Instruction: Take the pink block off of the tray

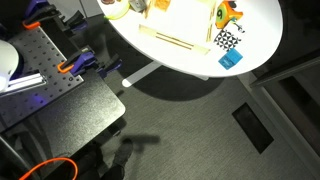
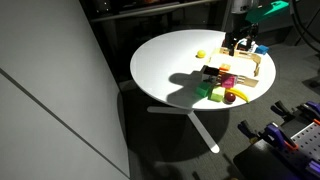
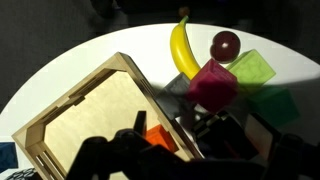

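Your end effector (image 2: 238, 47) hangs over the tray (image 3: 88, 108), near the surface's (image 2: 170, 60) edge.
Your arm drops steeply from above, wrist pointing down. The fingers are dark shapes, so you cannot tell whether they are spread or closed. The pink block (image 3: 212, 85) sits just outside the tray's rim, beside the banana (image 3: 182, 50) and green block (image 3: 255, 68).

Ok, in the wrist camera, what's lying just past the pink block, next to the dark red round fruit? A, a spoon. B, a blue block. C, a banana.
C: a yellow banana lies beside the dark red round fruit, just beyond the pink block.
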Available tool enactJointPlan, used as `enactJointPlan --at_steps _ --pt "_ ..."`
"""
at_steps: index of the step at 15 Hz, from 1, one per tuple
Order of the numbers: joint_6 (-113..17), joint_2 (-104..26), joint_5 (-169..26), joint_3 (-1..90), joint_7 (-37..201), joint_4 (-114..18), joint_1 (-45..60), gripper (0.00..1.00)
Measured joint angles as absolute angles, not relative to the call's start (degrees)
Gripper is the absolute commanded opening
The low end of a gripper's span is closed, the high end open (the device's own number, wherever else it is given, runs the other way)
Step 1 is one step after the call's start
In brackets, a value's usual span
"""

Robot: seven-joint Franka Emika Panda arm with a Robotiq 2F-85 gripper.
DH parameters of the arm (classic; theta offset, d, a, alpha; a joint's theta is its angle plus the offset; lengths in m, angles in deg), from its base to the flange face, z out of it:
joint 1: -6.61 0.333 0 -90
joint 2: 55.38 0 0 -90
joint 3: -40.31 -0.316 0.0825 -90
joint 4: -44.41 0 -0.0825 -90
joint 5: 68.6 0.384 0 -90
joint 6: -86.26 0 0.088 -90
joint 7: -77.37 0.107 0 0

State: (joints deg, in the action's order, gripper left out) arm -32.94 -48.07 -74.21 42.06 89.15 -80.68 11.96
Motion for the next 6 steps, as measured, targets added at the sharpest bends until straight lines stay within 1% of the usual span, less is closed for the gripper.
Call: enactJointPlan --at_steps 6 --pt "-28.87 -49.46 -73.71 41.96 81.57 -80.76 10.12 1.0"
